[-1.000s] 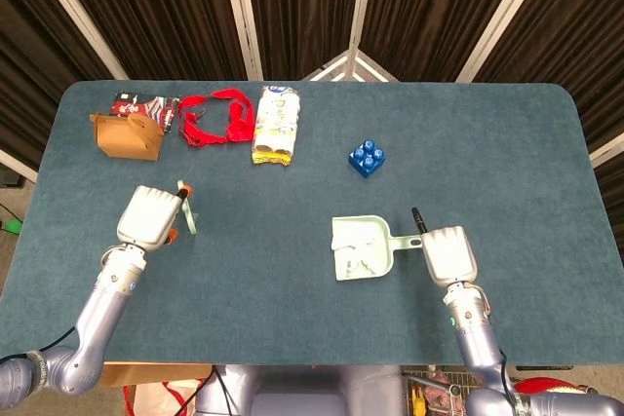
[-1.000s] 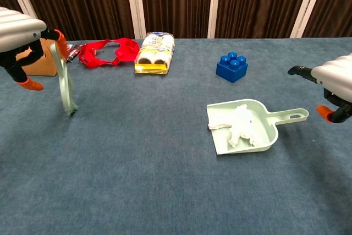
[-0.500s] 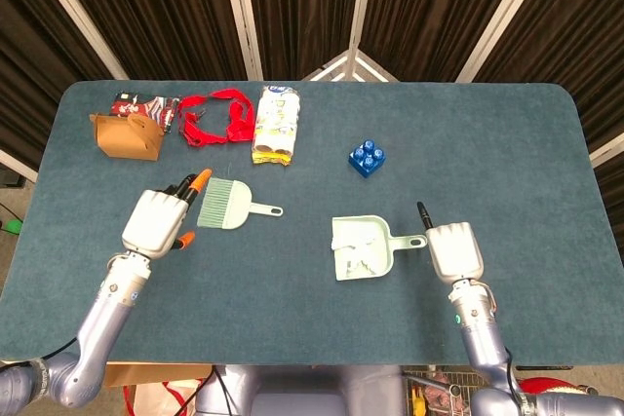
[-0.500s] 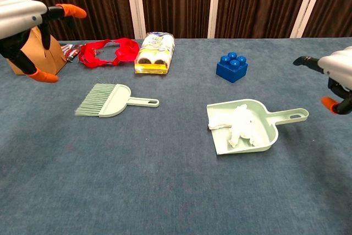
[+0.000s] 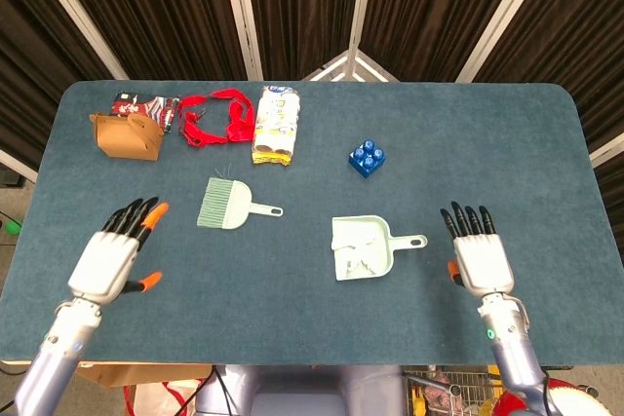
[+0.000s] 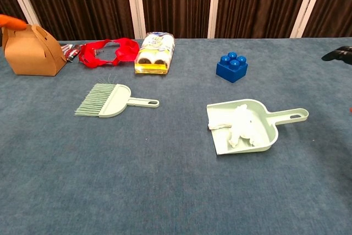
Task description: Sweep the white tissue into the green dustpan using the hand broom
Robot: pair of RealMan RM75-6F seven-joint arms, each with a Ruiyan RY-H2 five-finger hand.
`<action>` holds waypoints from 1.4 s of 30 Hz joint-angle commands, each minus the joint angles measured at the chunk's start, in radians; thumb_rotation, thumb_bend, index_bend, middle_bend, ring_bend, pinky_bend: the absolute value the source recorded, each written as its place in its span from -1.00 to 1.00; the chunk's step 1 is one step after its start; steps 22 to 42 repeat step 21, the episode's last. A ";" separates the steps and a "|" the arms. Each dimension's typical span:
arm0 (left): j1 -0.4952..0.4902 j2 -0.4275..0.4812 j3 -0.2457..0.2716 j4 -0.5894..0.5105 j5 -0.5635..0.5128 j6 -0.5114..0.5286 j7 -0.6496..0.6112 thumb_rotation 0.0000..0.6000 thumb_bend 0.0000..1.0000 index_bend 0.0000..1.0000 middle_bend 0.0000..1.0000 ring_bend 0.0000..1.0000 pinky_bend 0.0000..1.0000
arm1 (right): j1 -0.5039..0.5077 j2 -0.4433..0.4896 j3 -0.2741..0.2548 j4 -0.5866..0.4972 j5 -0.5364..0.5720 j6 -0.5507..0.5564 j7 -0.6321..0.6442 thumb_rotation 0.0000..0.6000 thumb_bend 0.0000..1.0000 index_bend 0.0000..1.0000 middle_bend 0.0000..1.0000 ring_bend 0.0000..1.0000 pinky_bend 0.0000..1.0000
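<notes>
I see the table (image 5: 487,133) with my left hand (image 5: 109,260) and right hand (image 5: 481,258) both spread, holding nothing. The green dustpan (image 5: 368,245) sits left of my right hand, white tissue (image 5: 357,252) inside; the hand broom (image 5: 232,206) lies apart from my left.

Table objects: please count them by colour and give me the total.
Green: 2, hand broom and dustpan
White: 1, tissue in the dustpan
Blue: 1, block
Red: 1, strap
Brown: 1, box
Yellow and white: 1, package
Dark: 1, packet
Total: 8
</notes>
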State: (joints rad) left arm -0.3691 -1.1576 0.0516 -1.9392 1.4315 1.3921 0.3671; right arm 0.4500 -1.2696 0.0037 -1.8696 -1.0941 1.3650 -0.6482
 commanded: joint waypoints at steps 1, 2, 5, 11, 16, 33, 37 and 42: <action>0.076 0.041 0.080 0.051 0.104 0.065 -0.068 1.00 -1.00 -1.00 -1.00 -1.00 -0.84 | -0.071 0.059 -0.051 -0.017 -0.117 0.043 0.120 1.00 -0.44 -1.00 -1.00 -1.00 -1.00; 0.094 0.047 0.095 0.069 0.124 0.080 -0.081 1.00 -1.00 -1.00 -1.00 -1.00 -0.84 | -0.090 0.073 -0.062 -0.022 -0.144 0.059 0.154 1.00 -0.46 -1.00 -1.00 -1.00 -1.00; 0.141 0.055 0.130 0.107 0.163 0.115 -0.129 1.00 -1.00 -1.00 -1.00 -1.00 -0.86 | -0.154 0.113 -0.097 -0.055 -0.216 0.109 0.273 1.00 -0.46 -1.00 -1.00 -1.00 -1.00; 0.221 0.053 0.163 0.210 0.242 0.203 -0.193 1.00 -1.00 -1.00 -1.00 -1.00 -0.94 | -0.274 0.160 -0.177 0.009 -0.401 0.235 0.402 1.00 -0.46 -1.00 -1.00 -1.00 -1.00; 0.257 0.049 0.153 0.275 0.253 0.232 -0.192 1.00 -1.00 -1.00 -1.00 -1.00 -0.94 | -0.336 0.198 -0.204 0.078 -0.441 0.270 0.477 1.00 -0.46 -1.00 -1.00 -1.00 -1.00; 0.278 0.058 0.127 0.263 0.219 0.237 -0.209 1.00 -1.00 -1.00 -1.00 -1.00 -0.94 | -0.358 0.190 -0.180 0.108 -0.450 0.277 0.502 1.00 -0.46 -1.00 -1.00 -1.00 -1.00; 0.278 0.058 0.127 0.263 0.219 0.237 -0.209 1.00 -1.00 -1.00 -1.00 -1.00 -0.94 | -0.358 0.190 -0.180 0.108 -0.450 0.277 0.502 1.00 -0.46 -1.00 -1.00 -1.00 -1.00; 0.278 0.058 0.127 0.263 0.219 0.237 -0.209 1.00 -1.00 -1.00 -1.00 -1.00 -0.94 | -0.358 0.190 -0.180 0.108 -0.450 0.277 0.502 1.00 -0.46 -1.00 -1.00 -1.00 -1.00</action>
